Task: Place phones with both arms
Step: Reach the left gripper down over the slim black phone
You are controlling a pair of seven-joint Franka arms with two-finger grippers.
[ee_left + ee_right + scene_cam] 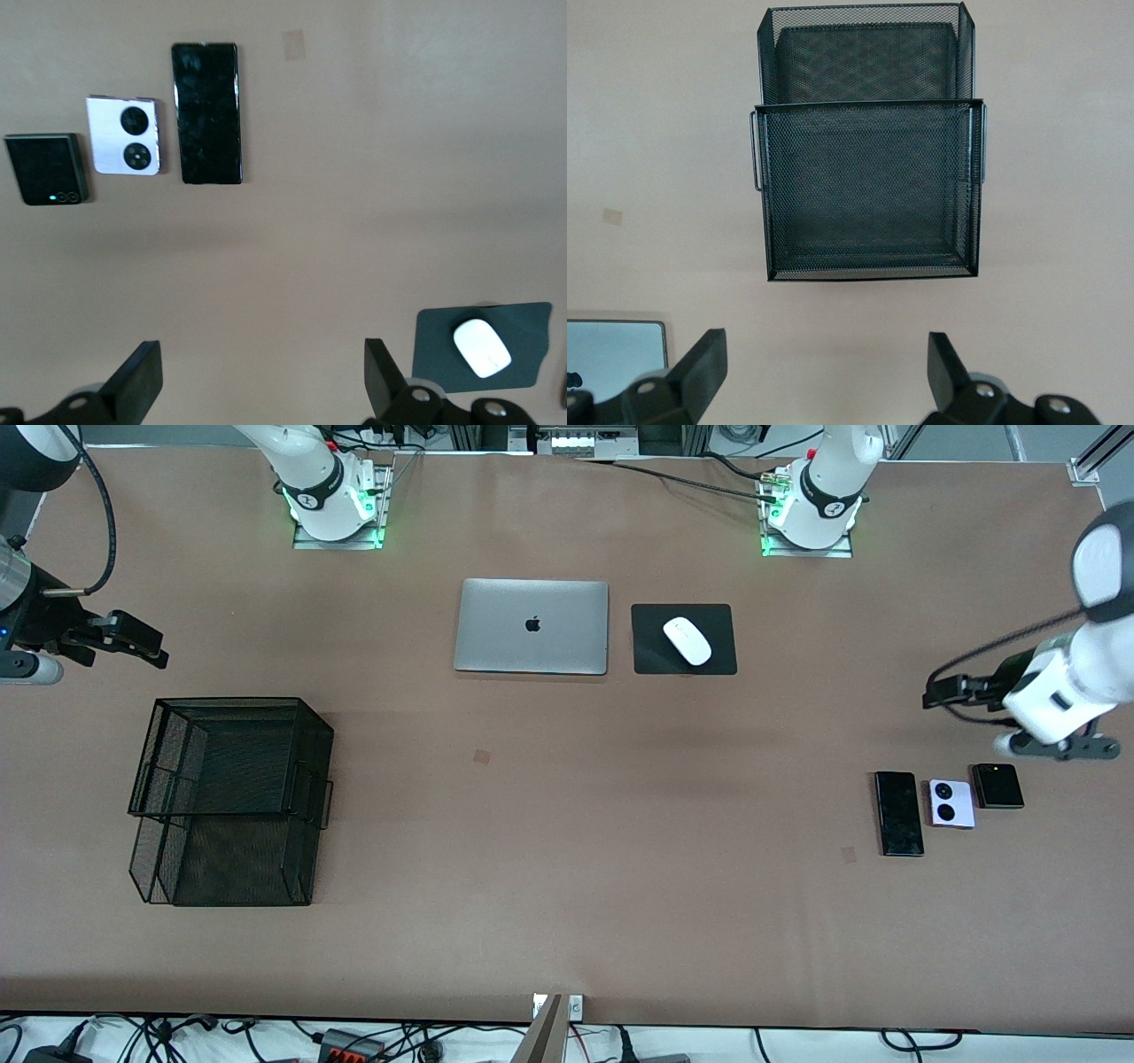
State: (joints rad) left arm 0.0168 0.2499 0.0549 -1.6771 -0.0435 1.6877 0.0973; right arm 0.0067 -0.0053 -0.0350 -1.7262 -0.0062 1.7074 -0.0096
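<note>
Three phones lie side by side near the left arm's end of the table: long black phone (899,813), lavender phone (951,803), small black phone (998,786). The left gripper (932,693) hovers above bare table by them, fingers apart, empty. The right gripper (151,654) hangs over the table beside the mesh tray (232,802), fingers apart, empty.

Both robot arms are glossy white with dark grey joint bands; the right arm (306,478) and left arm (824,487) rise from white domed bases on metal plates lit green. Black cables loop alongside, and each ends in black fingers (133,382).
</note>
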